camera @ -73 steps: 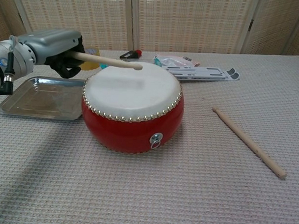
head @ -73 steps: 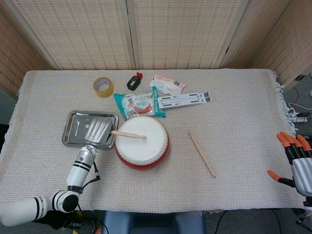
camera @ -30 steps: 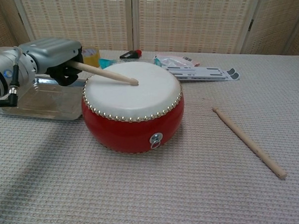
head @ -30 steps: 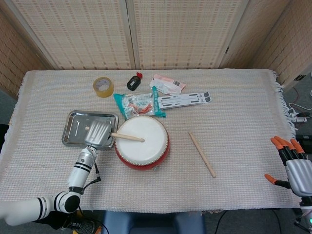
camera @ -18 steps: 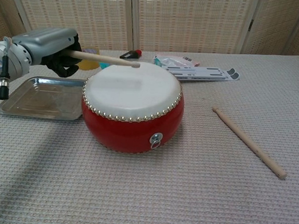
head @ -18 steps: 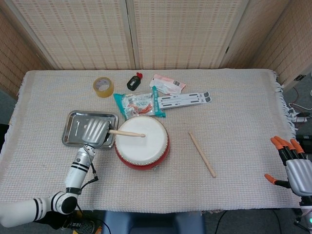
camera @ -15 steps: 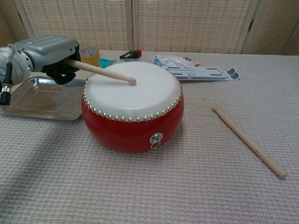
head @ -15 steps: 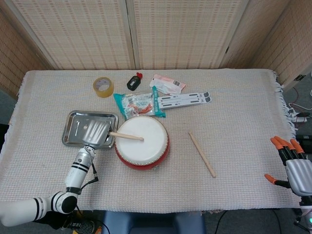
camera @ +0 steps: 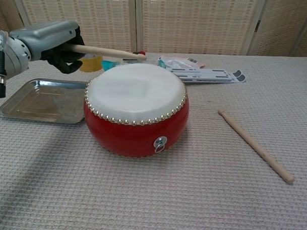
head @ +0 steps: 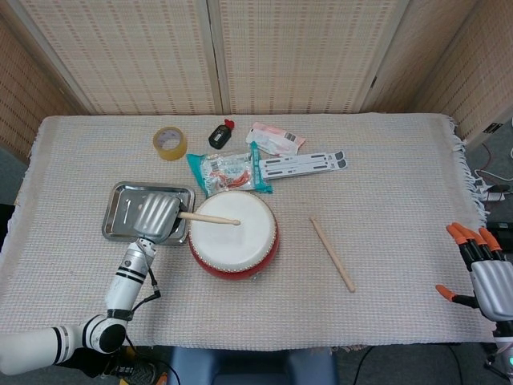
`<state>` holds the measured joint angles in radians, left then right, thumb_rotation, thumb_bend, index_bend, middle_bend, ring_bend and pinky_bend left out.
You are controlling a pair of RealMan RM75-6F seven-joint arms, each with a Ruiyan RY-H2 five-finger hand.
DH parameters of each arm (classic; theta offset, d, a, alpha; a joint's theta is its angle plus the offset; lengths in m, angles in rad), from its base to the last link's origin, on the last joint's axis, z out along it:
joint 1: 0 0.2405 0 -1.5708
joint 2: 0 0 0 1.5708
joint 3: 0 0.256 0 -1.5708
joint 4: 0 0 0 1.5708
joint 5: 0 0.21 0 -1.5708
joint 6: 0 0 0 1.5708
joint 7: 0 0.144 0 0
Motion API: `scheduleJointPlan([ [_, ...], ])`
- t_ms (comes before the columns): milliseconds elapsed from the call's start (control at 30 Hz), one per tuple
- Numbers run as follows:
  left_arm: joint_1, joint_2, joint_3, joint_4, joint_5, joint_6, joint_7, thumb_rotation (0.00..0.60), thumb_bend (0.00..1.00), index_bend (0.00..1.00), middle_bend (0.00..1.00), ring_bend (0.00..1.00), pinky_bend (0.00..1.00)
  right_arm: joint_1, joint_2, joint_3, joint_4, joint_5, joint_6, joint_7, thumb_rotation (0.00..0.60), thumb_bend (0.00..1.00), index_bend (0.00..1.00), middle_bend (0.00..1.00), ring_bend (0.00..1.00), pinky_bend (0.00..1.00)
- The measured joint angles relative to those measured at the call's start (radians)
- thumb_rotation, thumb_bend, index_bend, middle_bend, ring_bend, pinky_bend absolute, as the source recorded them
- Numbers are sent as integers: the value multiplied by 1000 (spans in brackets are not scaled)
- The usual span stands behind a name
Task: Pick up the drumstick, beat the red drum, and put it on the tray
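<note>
The fingers (camera: pixel 64 59) of the left hand (camera: pixel 45 38) are closed around the drumstick (camera: pixel 108 51), which is held above the white skin of the red drum (camera: pixel 136 114), its tip raised clear of the skin over about the drum's middle. The tray (camera: pixel 22 108) is seen just beside the drum, below the hand. A second stick (camera: pixel 256 145) lies on the table, well apart from the drum on its other side. The right hand (head: pixel 485 277) is kept far from the drum, its fingers spread and nothing held. A risk is judged here: if the grip is loose, the drumstick could slip at a beat, or land on the drum's rim instead of the skin.
</note>
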<state>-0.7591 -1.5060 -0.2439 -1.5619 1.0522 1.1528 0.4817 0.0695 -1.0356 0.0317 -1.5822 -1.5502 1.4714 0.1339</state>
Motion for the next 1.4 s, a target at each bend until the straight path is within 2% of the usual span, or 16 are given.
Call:
scheduleJointPlan([
  [167,-12,-8,28,28,-37,-22,119,600,813,1000,1000,1000,1000,5,-2,1,6,5,-10,3,600,0,67,48,0,0],
  [300,-27,-9,45,28,-124,-45,247,600,813,1000,1000,1000,1000,8,-4,3,11,6,-14,8,600,0,67,48,0,0],
  [367,-27,-13,41,25,-144,-40,266,600,813,1000,1000,1000,1000,9,-6,3,16,7,-15,13,600,0,67,48,0,0],
  [467,-19,-22,28,24,-116,-12,219,600,813,1000,1000,1000,1000,11,-7,3,20,7,-18,17,600,0,67,48,0,0],
  [600,-3,-24,6,19,-40,24,50,600,813,1000,1000,1000,1000,11,-8,4,24,6,-15,22,600,0,67,48,0,0],
  [700,2,-20,3,17,-17,25,-29,600,812,1000,1000,1000,1000,9,-9,3,27,6,-14,26,600,0,67,48,0,0],
  [833,0,-22,20,37,-5,15,9,600,812,1000,1000,1000,1000,7,-9,1,28,5,-11,28,600,0,67,48,0,0],
  [1000,-10,-25,44,59,-46,-10,180,600,810,1000,1000,1000,1000,5,-7,0,28,4,-6,30,600,0,67,48,0,0],
  [1133,-10,-22,40,42,-82,-8,264,600,804,1000,1000,1000,1000,5,-10,-1,31,3,-9,34,600,0,67,48,0,0],
  [1267,3,-18,17,17,-61,8,187,600,805,1000,1000,1000,1000,6,-12,-1,33,-1,-7,36,600,0,67,48,0,0],
  [1400,15,-6,2,0,-31,14,-1,600,803,1000,1000,1000,1000,7,-13,-1,33,-3,-5,36,600,0,67,48,0,0],
])
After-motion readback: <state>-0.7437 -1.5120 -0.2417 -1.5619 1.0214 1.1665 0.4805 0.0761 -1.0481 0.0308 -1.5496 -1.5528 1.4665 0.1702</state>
